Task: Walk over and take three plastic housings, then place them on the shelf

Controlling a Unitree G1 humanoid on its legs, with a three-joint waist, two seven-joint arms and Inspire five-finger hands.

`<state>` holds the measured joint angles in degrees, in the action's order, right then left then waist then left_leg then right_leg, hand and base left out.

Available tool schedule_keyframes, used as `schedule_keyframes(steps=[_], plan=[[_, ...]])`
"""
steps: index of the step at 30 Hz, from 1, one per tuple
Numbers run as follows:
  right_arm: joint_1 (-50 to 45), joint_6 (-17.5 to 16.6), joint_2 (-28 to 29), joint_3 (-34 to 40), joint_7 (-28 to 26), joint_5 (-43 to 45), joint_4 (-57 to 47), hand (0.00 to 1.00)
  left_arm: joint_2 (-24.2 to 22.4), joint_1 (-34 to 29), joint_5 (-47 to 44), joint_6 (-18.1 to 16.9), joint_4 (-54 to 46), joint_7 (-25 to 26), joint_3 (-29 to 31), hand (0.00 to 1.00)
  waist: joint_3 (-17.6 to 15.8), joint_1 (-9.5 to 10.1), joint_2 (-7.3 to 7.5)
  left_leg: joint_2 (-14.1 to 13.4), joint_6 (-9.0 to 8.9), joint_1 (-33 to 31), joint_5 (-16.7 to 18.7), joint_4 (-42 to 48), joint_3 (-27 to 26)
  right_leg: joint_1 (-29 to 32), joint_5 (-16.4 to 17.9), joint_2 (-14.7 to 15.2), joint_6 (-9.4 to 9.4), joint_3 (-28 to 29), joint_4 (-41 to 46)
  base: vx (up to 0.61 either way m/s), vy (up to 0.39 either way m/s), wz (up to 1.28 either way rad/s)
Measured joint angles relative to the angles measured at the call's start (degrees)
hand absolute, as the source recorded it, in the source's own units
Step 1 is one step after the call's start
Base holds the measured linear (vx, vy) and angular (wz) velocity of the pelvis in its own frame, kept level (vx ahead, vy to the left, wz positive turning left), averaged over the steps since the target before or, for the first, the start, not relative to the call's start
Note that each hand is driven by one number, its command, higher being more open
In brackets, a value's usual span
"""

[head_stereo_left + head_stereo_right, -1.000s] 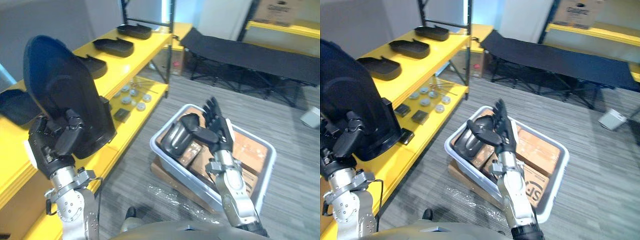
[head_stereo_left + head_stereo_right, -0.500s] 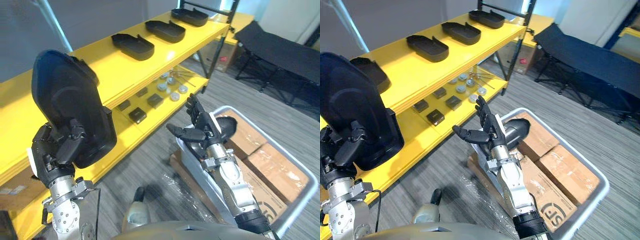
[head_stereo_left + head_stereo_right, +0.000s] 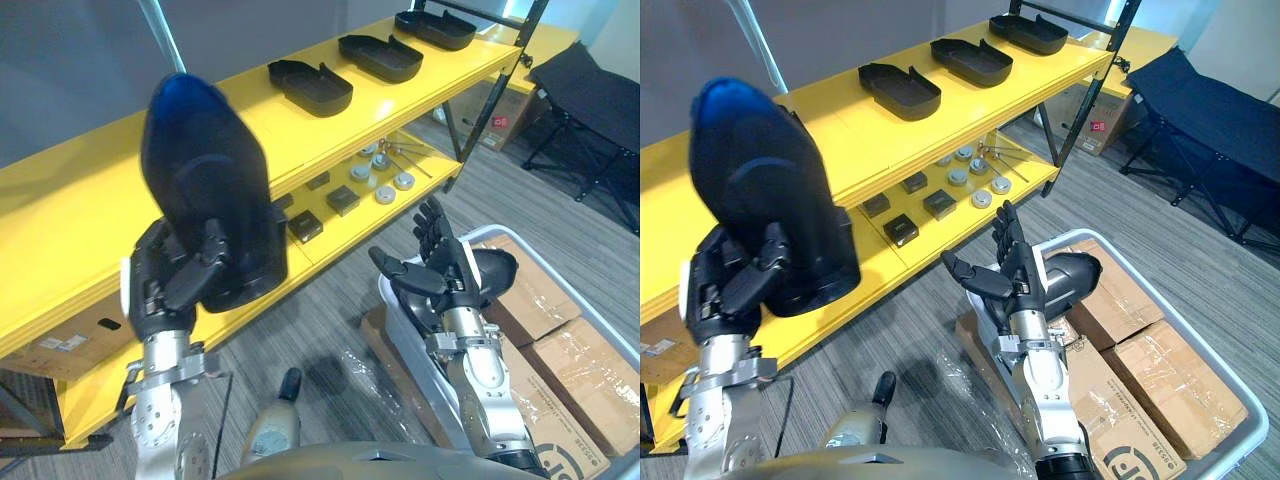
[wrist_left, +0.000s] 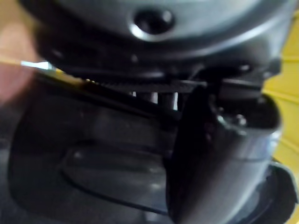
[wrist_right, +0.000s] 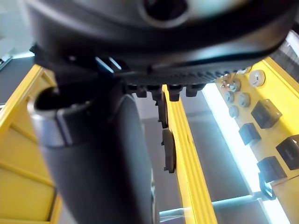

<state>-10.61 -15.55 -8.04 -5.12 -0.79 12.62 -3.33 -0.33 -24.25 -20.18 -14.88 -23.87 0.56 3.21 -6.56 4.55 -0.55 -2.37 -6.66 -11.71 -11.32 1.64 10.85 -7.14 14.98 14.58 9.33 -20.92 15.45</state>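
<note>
One housing [image 3: 205, 190] upright in left hand [image 3: 175, 285], fingers curled round its lower part, left-centre of frame. Right hand [image 3: 440, 275] lower centre, fingers straight and spread, holding nothing, over near corner of bin [image 3: 1185, 335]. Second housing [image 3: 1070, 280] and boxes [image 3: 1170, 375] in bin. Three more housings [image 3: 970, 60] in row on shelf [image 3: 890, 125] top, upper right; small parts [image 3: 960, 180] on lower level.

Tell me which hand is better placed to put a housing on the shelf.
Left. The left hand grips a black housing beside the yellow shelf. The right hand is open and empty, by the grey bin.
</note>
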Motion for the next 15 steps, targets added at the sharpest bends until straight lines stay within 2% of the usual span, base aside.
schedule_keyframes(steps=[4, 5, 6, 8, 10, 12, 13, 15], plan=[[-1.21, -1.36, -0.06, -1.21, -3.02, 0.18, -3.84, 1.00, -0.21, -3.06, -0.18, 1.71, 0.05, 0.57, -2.40, 0.00, 0.02, 0.02, -0.37, -1.50, 0.04, 0.26, 0.01, 0.75, -2.26, 0.02, 0.56, -0.89, 0.09, 0.42, 0.60, -0.07, -0.030, -0.09], [-2.53, -2.36, -0.14, -1.53, -4.01, 0.22, -5.78, 1.00, -0.47, -4.26, -0.42, 2.11, 0.21, 0.70, -2.58, 0.00, -0.03, 0.02, -0.54, -1.92, 0.60, 0.26, 0.37, 1.42, -3.70, -0.02, 1.01, -1.03, -0.15, 0.29, 1.22, -0.14, -0.038, 0.02], [-3.32, -3.27, -0.25, -2.11, -4.59, 0.38, -6.89, 1.00, -0.53, -5.35, -1.24, 2.52, 0.26, 1.03, -2.49, 0.00, -0.05, 0.00, -0.60, -2.45, 2.06, 0.14, 1.43, 2.47, -5.32, -0.11, 1.48, -1.04, -0.16, 0.06, 1.99, -0.10, -0.022, 0.08], [-4.26, -4.59, -0.57, -2.45, -5.25, 1.50, -7.40, 1.00, -0.70, -6.14, -2.30, 2.70, 0.74, 1.77, -2.47, 0.00, 0.05, -0.01, -0.90, -3.30, 2.07, -0.21, 1.85, 3.57, -7.80, -0.70, 2.41, -1.03, -0.51, -0.91, 2.60, -0.11, -0.024, 0.27], [-4.58, -5.49, -0.91, -2.38, -5.24, 2.24, -7.41, 1.00, -0.97, -6.11, -2.65, 2.70, 1.05, 2.35, -2.27, 0.00, 0.26, -0.05, -1.16, -3.43, 2.16, -1.42, 1.96, 4.18, -9.11, -0.93, 2.46, -0.77, -0.45, -2.50, 2.53, -0.08, 0.010, 0.47], [-4.23, -6.28, -1.07, -2.32, -5.13, 2.17, -7.00, 1.00, -0.84, -6.02, -2.96, 2.70, 1.06, 2.77, -1.77, 0.00, 0.02, 0.09, -0.76, -3.27, 2.22, -3.06, 2.10, 4.54, -10.84, -0.80, 2.35, 0.24, -0.42, -4.02, 1.85, -0.02, 0.103, 0.38], [-3.55, -6.49, -0.93, -2.17, -4.57, 2.34, -5.95, 1.00, -0.83, -5.87, -2.97, 2.70, 1.09, 3.13, -0.80, 0.00, 0.20, 1.00, -1.35, -2.80, 2.49, -4.90, 2.08, 7.52, -11.55, -0.88, 2.38, 0.45, -0.29, -4.19, 1.47, 0.04, 0.144, 0.20], [-3.47, -6.48, -0.30, -2.31, -4.06, 2.35, -5.22, 1.00, -0.72, -5.43, -2.97, 2.69, 1.12, 3.12, 0.18, 0.00, 0.07, 1.54, -0.37, -1.48, 2.87, -5.44, 2.82, 8.31, -11.68, -1.03, 2.32, 1.43, -0.23, -4.28, 1.22, 0.07, 0.096, 0.18]])
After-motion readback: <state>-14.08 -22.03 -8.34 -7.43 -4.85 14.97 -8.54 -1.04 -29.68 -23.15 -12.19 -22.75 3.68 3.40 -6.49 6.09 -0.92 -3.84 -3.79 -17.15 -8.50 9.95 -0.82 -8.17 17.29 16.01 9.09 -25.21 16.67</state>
